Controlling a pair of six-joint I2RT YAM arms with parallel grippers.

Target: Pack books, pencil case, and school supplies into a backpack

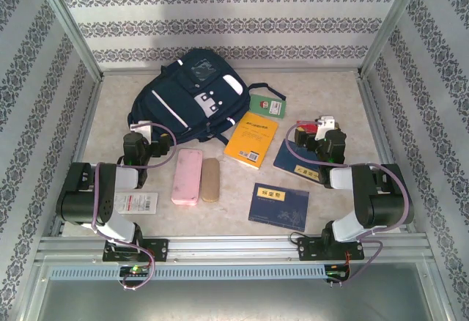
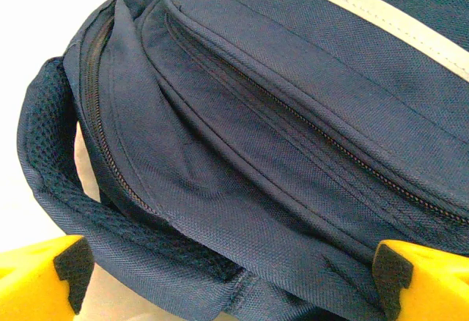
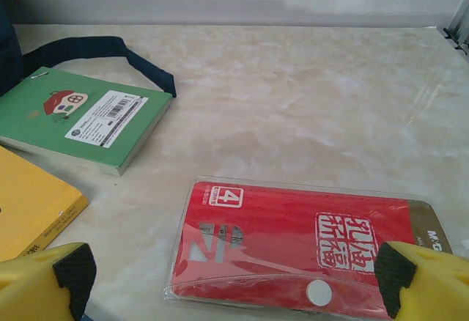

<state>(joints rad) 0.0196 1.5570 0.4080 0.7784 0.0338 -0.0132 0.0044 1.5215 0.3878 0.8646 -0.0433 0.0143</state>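
The dark navy backpack [image 1: 194,90] lies flat at the back of the table. My left gripper [image 1: 146,132] is open at its near left corner; in the left wrist view the backpack's fabric and zip [image 2: 242,152] lie between the spread fingers [image 2: 44,277]. An orange-yellow book [image 1: 251,139], a navy book [image 1: 279,206] and another navy book [image 1: 300,161] lie to the right. A pink pencil case [image 1: 187,176] lies next to a beige case [image 1: 210,179]. My right gripper [image 1: 316,132] is open just above the red booklet [image 3: 293,240], with the green booklet [image 3: 80,116] to its left.
A white packet with red print [image 1: 137,203] lies by the left arm. A dark backpack strap [image 3: 110,50] runs behind the green booklet. Metal frame rails [image 1: 234,244] and patterned walls enclose the table. Bare tabletop [image 3: 315,101] stretches beyond the red booklet.
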